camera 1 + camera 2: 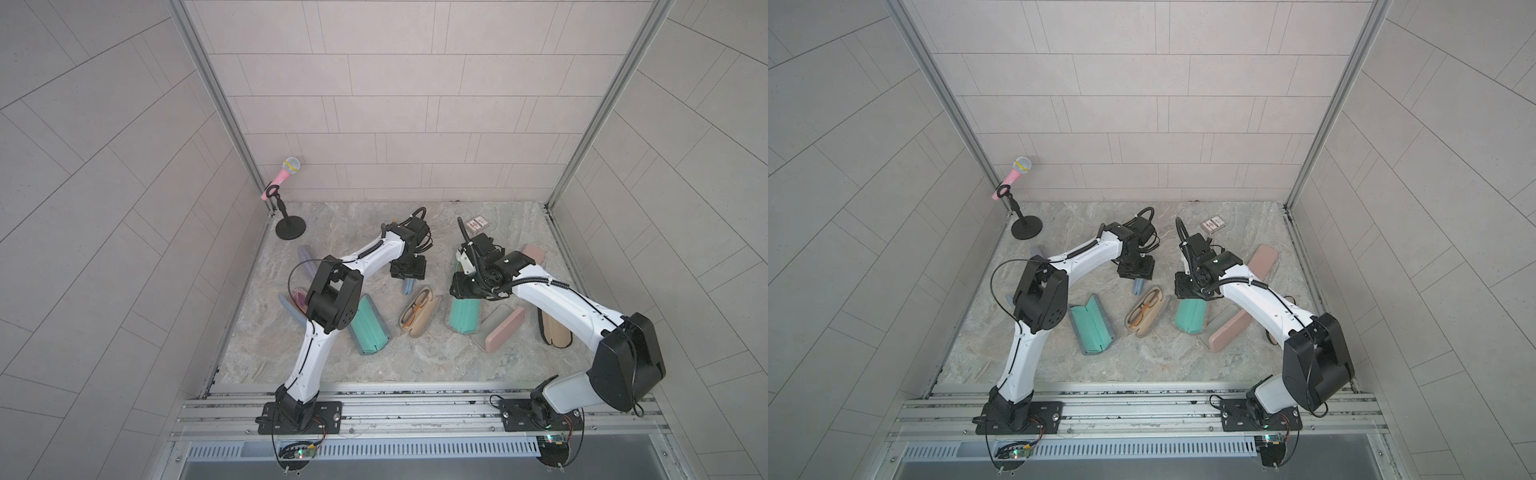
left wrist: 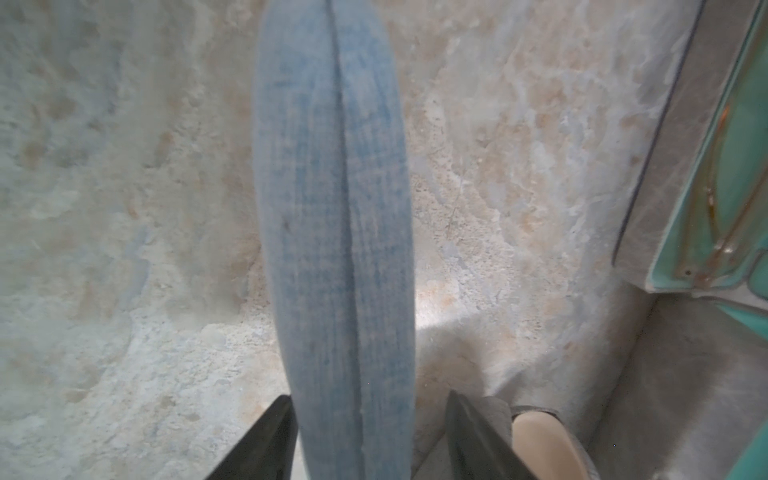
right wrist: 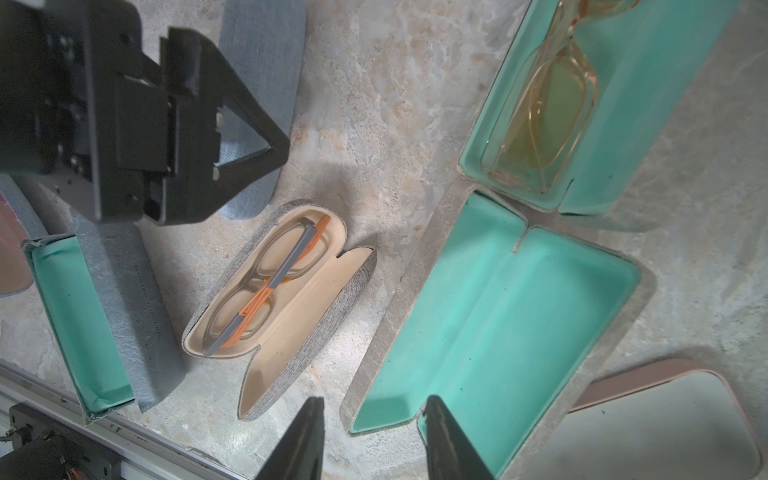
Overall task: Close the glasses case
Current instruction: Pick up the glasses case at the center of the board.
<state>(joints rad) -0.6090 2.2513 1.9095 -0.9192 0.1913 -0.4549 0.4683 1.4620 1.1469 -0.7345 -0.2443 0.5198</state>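
Lettering in red on card box (image 1: 476, 225) at back, too small to read. Marbled stone tabletop (image 1: 415, 357), pale tiled walls (image 1: 395, 104), metal rail (image 1: 415, 399) along front edge, open stretch between rail and cases. Left gripper (image 2: 370, 397) parted around closed blue case (image 2: 332, 187) mid-table, gap on one side, clamping nothing. Right gripper (image 3: 374, 399) parted astride rim of open teal-lined case (image 3: 498, 311), right of centre, gripping nothing.

A pink microphone (image 1: 280, 180) sat tilted in a black stand (image 1: 290, 228) at the marbled bench's (image 1: 415, 361) far corner. A small card box (image 1: 476, 224) lay near the back wall.
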